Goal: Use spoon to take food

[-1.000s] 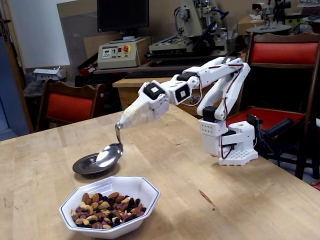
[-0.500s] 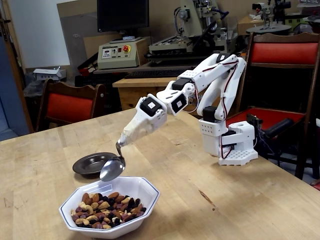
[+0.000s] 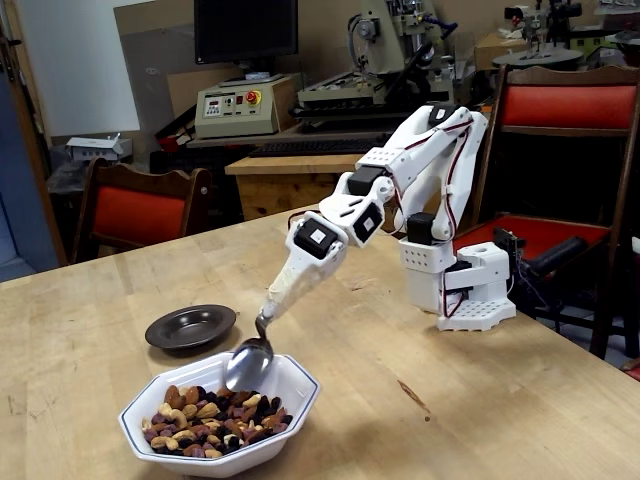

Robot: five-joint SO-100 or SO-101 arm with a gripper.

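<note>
Fixed view | shiny silver spoon (image 3: 249, 364) over nut-and-fruit food (image 3: 205, 420) | fingers (image 3: 283, 291) tape-wrapped, state unclear

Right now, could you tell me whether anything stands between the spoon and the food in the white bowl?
Nothing visible does. The spoon, taped to the pincer, hangs inside the white bowl's far rim, just above the food. The dark plate sits behind the bowl, clear of the path.
</note>
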